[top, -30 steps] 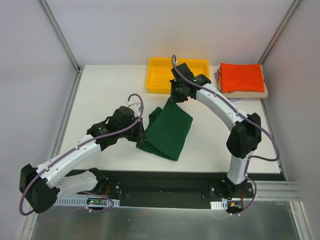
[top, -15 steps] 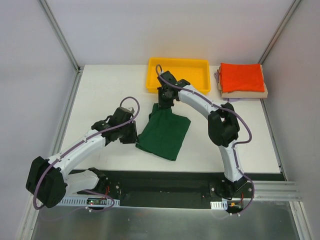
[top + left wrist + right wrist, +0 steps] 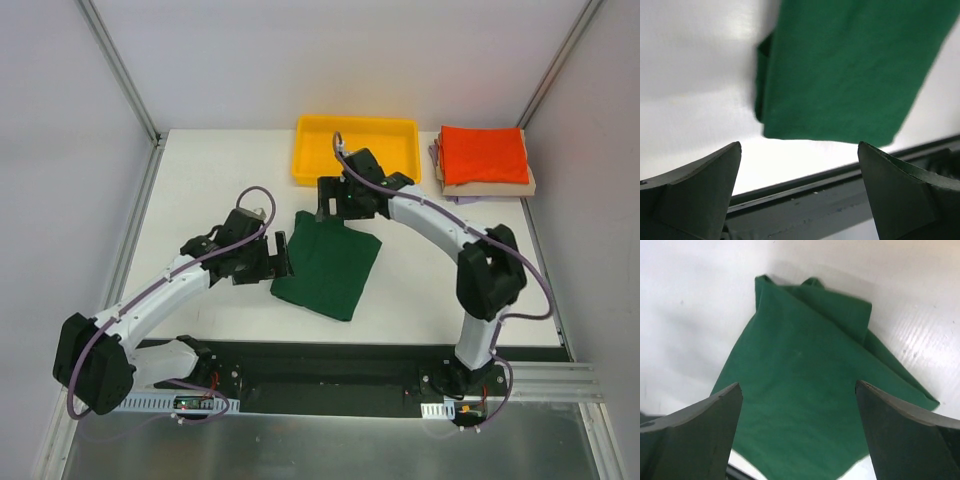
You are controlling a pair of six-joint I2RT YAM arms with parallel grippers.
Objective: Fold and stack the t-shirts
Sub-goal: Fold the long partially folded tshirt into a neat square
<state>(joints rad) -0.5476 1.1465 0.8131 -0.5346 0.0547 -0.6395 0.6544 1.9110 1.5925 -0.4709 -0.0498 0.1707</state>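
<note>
A dark green t-shirt [image 3: 330, 265] lies folded flat in the middle of the white table, free of both grippers. My left gripper [image 3: 280, 256] stands open just off its left edge; in the left wrist view its jaws [image 3: 799, 150] frame bare table below the cloth [image 3: 850, 70]. My right gripper [image 3: 334, 207] hovers open over the shirt's far edge, with the green cloth [image 3: 800, 390] spread beneath its jaws [image 3: 798, 385]. At the back right sits a stack of folded t-shirts: orange-red [image 3: 484, 153] on top, tan [image 3: 492, 187] under it, lavender [image 3: 436, 152] peeking out at the left.
A yellow plastic tray [image 3: 300, 150] stands at the back centre, just behind the right gripper. The black mounting rail [image 3: 330, 365] runs along the table's near edge and shows in the left wrist view [image 3: 840, 200]. Grey walls close in both sides.
Both grippers have gone from shut to open and let go of the green shirt, which has settled flat. The right gripper has come down a little over the cloth's far edge.
</note>
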